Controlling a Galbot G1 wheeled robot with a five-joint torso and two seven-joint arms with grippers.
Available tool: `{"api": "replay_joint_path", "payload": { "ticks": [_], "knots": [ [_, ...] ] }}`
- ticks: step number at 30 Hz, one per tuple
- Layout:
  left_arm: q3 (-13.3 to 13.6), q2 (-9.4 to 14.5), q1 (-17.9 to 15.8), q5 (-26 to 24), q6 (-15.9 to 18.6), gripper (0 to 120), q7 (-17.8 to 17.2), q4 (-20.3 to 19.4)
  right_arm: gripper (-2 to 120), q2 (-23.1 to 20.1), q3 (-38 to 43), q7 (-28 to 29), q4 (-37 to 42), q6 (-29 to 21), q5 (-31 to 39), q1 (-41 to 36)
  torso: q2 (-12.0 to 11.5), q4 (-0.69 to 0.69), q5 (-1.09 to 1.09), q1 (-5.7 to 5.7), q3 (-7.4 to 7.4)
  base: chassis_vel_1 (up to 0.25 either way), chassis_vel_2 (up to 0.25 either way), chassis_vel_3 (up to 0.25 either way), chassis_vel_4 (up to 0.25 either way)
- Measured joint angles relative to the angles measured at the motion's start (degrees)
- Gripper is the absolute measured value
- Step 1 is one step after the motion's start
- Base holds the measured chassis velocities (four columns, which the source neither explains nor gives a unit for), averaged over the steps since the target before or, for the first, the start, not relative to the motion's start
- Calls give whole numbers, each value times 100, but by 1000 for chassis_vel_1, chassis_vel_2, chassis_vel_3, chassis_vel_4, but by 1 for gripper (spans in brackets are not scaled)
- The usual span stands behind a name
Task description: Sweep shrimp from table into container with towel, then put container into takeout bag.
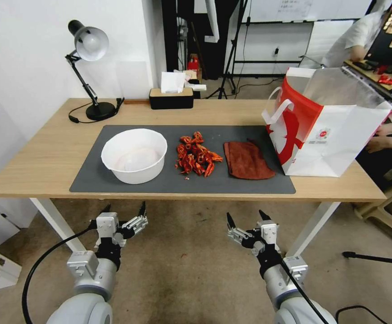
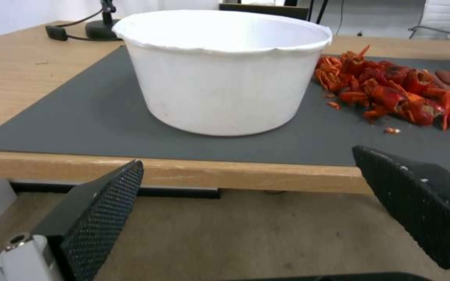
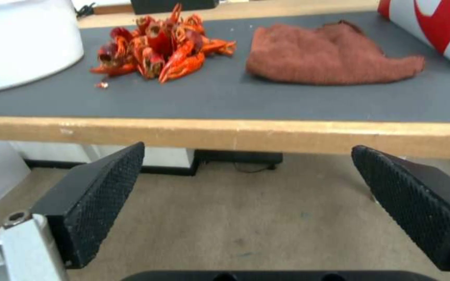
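Both grippers a little above table-top height, in front of the table (image 1: 47, 157) edge, over carpet, touching nothing.

Left gripper (image 1: 124, 211) at 7 o'clock of the head view, fingers (image 2: 100, 207) spread wide, empty. Bowl (image 1: 134, 155) stands ahead of it at 12 o'clock, upright on the dark mat (image 1: 87, 180), near the mat's front edge, well apart from the fingers.

Right gripper (image 1: 245, 217) at 5 o'clock of the head view, fingers (image 3: 100, 195) likewise spread wide, empty. Towel (image 1: 247, 159) lies on the mat at 12 o'clock from it, rumpled flat. Shrimp (image 1: 196, 154) heaped at about 11 o'clock from this gripper, between bowl and towel; a few loose crumbs at the heap's near side. Shrimp near the bowl, not touching; just beside the towel.

Takeout bag (image 1: 331, 130) stands upright, mouth open, at 2 o'clock of the head view, its base just beside the towel and overlapping the mat's right end.

Both forearms rise from the frame bottom, wrists angled toward the table, fingertips pointing at the table edge.
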Motion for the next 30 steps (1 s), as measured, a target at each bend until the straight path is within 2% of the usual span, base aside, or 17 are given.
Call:
{"api": "replay_joint_path", "payload": {
  "ticks": [11, 13, 14, 15, 16, 17, 19, 20, 21, 22, 23, 25, 26, 27, 28, 29, 30],
  "knots": [
    [-3, 2, 28, 34, -45, 100, -20, 23, 100, -32, 0, 17, -55, 75, 56, 99, 0, 0, 1, 0, 0, 0, 0, 0, 0],
    [-65, 17, -12, 190, -349, 100, -87, 30, 100, -60, -4, -6, -75, 105, 157, 111, 0, 0, 1, 0, 0, 0, 0, 0, 0],
    [-65, 17, -12, 190, -349, 100, -87, 30, 100, -60, -4, -6, -75, 105, 157, 111, 0, 0, 1, 0, 0, 0, 0, 0, 0],
    [-156, 63, -67, 204, -566, 100, -86, 31, 100, -64, -9, -15, -80, 112, 172, 115, 0, 1, 0, 0, 0, 0, 0, 0, 0],
    [-156, 63, -67, 204, -566, 100, -86, 31, 100, -64, -9, -15, -80, 112, 172, 115, 0, 1, 0, 0, 0, 0, 0, 0, 0],
    [-266, 167, -138, 192, -698, 100, -59, -4, 100, -68, -15, -20, -84, 124, 180, 118, 0, 1, 0, 0, 0, 0, 0, 0, 0],
    [-473, 457, -324, 99, -736, 100, 4, -141, 100, -80, -26, -20, -87, 124, 197, 123, 0, 0, 2, 0, 0, 0, 0, 0, 0],
    [-473, 457, -324, 99, -736, 100, 4, -141, 100, -80, -26, -20, -87, 124, 197, 123, 0, 0, 2, 0, 0, 0, 0, 0, 0],
    [-545, 584, -401, 70, -734, 100, 31, -160, 100, -90, -27, -19, -87, 125, 204, 123, 0, 1, 1, 0, 0, 0, 0, 0, 0],
    [-668, 846, -573, -43, -622, 100, 48, -171, 100, -102, -28, -11, -87, 125, 223, 122, 0, 0, 1, 0, 0, 0, 0, 0, 0],
    [-668, 846, -573, -43, -622, 100, 48, -171, 100, -102, -28, -11, -87, 125, 223, 122, 0, 0, 1, 0, 0, 0, 0, 0, 0],
    [-792, 1342, -792, -127, -459, 100, 62, -129, 100, -121, -26, 5, -66, 138, 232, 116, 0, 0, -1, 0, 0, 0, 0, 0, 0],
    [-792, 1342, -792, -127, -459, 100, 62, -129, 100, -121, -26, 5, -66, 138, 232, 116, 0, 0, -1, 0, 0, 0, 0, 0, 0],
    [-829, 1539, -860, -131, -431, 100, 115, -94, 100, -127, -23, 7, -62, 152, 229, 112, 0, 1, -1, 0, 0, 0, 0, 0, 0],
    [-829, 1539, -860, -131, -431, 100, 115, -94, 100, -127, -23, 7, -62, 152, 229, 112, 0, 1, -1, 0, 0, 0, 0, 0, 0],
    [-906, 1965, -1007, -150, -410, 100, 289, 26, 100, -139, -21, 7, -54, 154, 222, 103, 0, 0, 0, 0, 0, 0, 0, 0, 0],
    [-942, 2236, -1092, -178, -429, 100, 436, 122, 100, -149, -19, 7, -52, 154, 219, 100, 0, 1, -2, 0, 0, 0, 0, 0, 0]
  ]
}}
